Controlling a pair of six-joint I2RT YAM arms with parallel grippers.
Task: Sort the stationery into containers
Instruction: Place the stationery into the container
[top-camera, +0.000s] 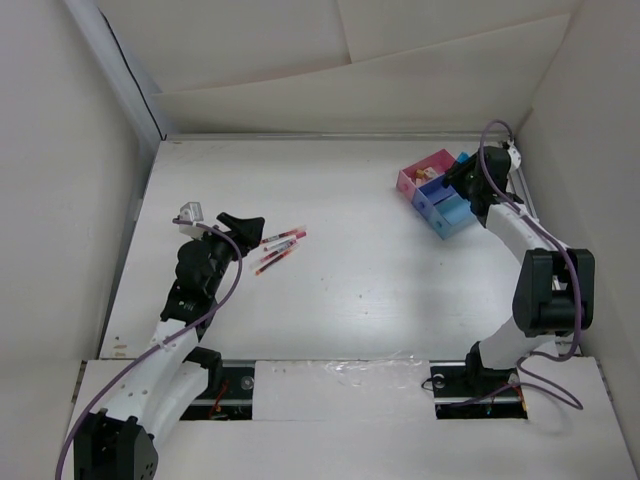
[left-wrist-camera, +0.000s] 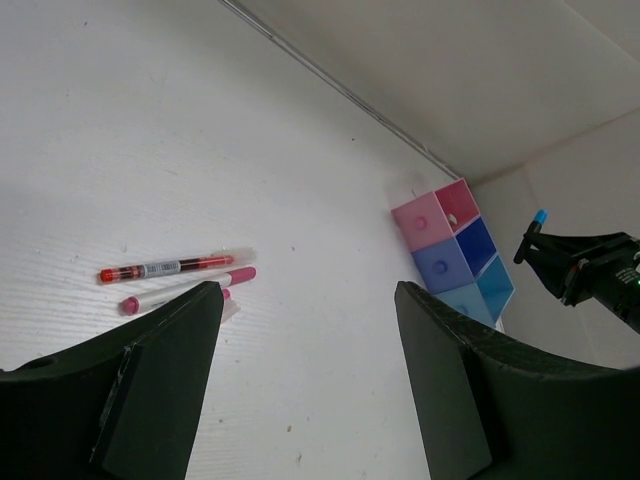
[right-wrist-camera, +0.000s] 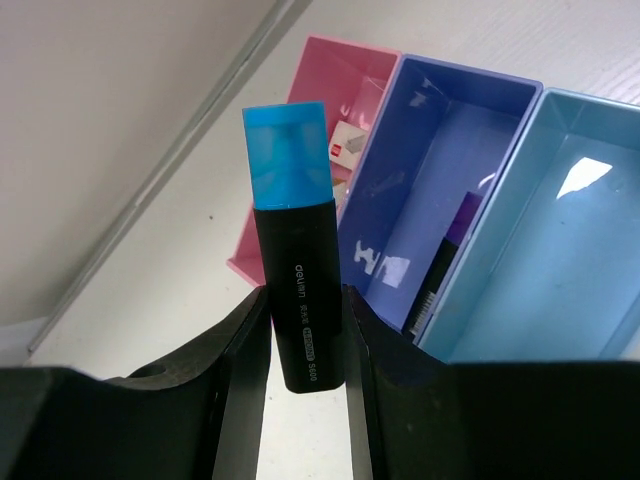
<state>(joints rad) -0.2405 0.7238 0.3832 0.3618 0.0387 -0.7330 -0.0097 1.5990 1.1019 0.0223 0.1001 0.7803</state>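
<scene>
My right gripper (right-wrist-camera: 305, 350) is shut on a black highlighter with a blue cap (right-wrist-camera: 300, 290) and holds it upright above the joined trays. The pink tray (right-wrist-camera: 345, 62) holds small eraser-like blocks (right-wrist-camera: 350, 140). The dark blue tray (right-wrist-camera: 420, 170) holds a dark marker with a purple end (right-wrist-camera: 455, 240). The light blue tray (right-wrist-camera: 540, 260) looks empty. My left gripper (left-wrist-camera: 310, 350) is open and empty, just left of the thin red and pink pens (left-wrist-camera: 170, 275) lying on the table. From above, the pens (top-camera: 280, 248) are at middle left and the trays (top-camera: 440, 198) at far right.
White walls enclose the table at the left, right and back. The trays stand close to the right wall and the back rail (top-camera: 330, 135). In the left wrist view, the right gripper with the blue cap (left-wrist-camera: 540, 216) hovers right of the trays.
</scene>
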